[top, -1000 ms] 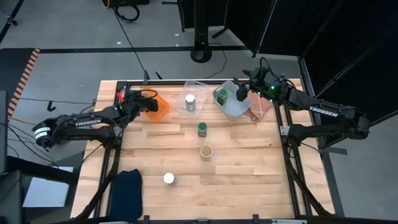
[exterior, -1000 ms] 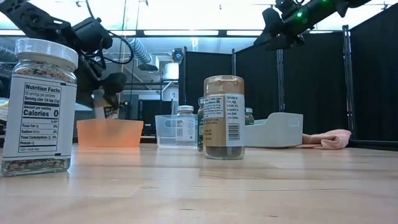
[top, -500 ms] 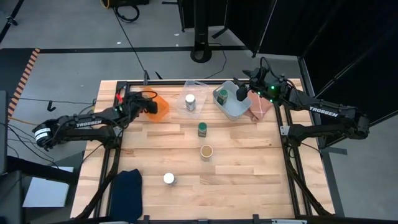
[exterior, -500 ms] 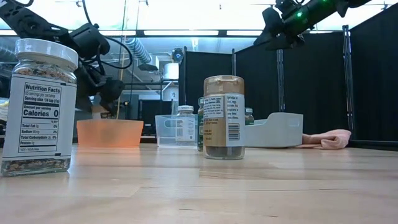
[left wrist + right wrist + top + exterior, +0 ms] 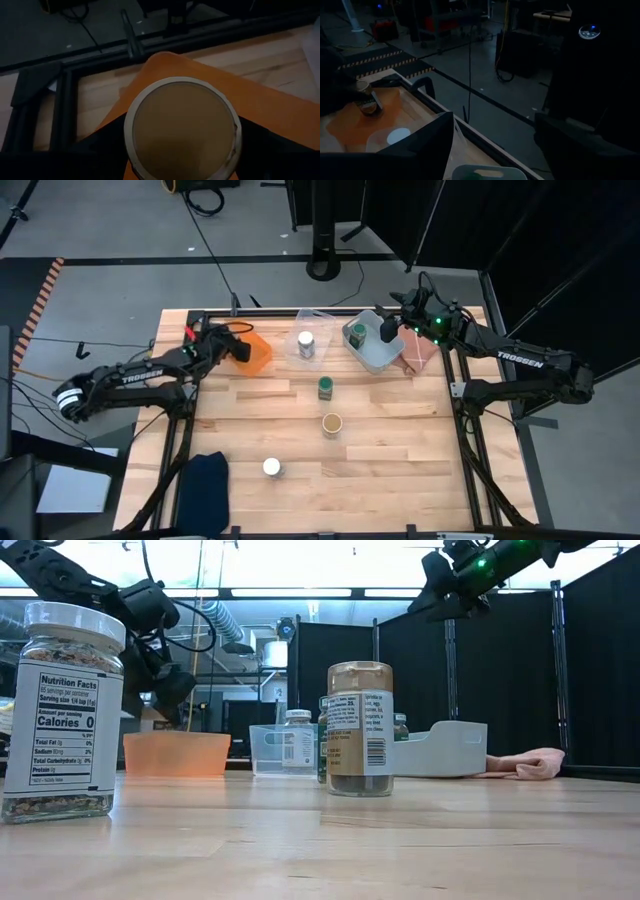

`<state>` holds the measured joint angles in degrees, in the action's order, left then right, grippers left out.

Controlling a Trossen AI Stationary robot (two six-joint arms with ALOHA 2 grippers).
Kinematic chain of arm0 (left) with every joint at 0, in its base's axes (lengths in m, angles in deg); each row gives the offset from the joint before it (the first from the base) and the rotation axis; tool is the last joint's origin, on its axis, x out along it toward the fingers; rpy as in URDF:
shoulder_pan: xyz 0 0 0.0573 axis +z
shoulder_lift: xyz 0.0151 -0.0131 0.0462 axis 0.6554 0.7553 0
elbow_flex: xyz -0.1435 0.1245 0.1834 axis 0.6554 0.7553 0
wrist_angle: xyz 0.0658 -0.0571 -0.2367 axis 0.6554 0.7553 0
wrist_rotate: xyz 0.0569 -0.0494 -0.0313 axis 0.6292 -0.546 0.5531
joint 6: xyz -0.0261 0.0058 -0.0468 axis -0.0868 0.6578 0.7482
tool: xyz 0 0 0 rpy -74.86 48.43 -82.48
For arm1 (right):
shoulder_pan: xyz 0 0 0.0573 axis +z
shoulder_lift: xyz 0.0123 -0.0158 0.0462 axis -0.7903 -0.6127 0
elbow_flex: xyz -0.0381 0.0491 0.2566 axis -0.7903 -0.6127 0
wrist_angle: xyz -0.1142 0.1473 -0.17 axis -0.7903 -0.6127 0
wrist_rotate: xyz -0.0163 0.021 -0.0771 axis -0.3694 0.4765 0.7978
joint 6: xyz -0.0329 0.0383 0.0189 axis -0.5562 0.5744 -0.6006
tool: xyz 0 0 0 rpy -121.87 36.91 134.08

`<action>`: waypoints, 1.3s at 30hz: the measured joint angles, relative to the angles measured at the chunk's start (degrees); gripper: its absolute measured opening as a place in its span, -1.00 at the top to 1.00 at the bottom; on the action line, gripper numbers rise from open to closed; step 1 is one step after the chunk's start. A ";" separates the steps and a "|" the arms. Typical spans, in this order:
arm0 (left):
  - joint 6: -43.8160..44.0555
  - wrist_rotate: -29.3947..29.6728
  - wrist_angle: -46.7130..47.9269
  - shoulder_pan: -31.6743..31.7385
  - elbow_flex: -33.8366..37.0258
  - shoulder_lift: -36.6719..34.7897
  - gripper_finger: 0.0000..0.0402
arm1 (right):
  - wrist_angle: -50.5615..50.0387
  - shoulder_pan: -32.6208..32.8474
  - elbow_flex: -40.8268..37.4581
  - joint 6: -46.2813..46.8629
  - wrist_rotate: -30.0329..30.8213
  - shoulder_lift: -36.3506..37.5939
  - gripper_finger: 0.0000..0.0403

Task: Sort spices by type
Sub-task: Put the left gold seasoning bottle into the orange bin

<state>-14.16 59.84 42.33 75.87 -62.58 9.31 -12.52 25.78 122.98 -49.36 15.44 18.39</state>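
From above, the left pincer (image 5: pixel 240 346) hangs over the orange tray (image 5: pixel 258 352). The right pincer (image 5: pixel 389 330) hovers above the grey-blue tray (image 5: pixel 372 356), fingers parted and empty. Its wrist camera shows the left pincer clamped on a tan-topped jar (image 5: pixel 182 129).

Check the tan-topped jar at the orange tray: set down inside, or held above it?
Held above it. The left gripper grips the tan-topped jar over the orange tray; the low view shows it above the rim.
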 joint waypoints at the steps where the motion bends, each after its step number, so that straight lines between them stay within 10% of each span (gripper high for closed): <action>1: 0.00 -1.00 0.02 0.73 -0.01 0.00 -0.36 | 0.02 0.00 0.00 0.02 0.00 0.00 -0.41; 39: -1.31 -9.38 -2.32 7.10 -2.80 4.22 -0.49 | -0.02 0.07 0.00 -0.07 0.01 0.00 -0.41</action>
<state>-15.47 50.46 40.01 82.97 -65.38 13.53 -12.54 25.85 122.98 -49.43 15.45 18.39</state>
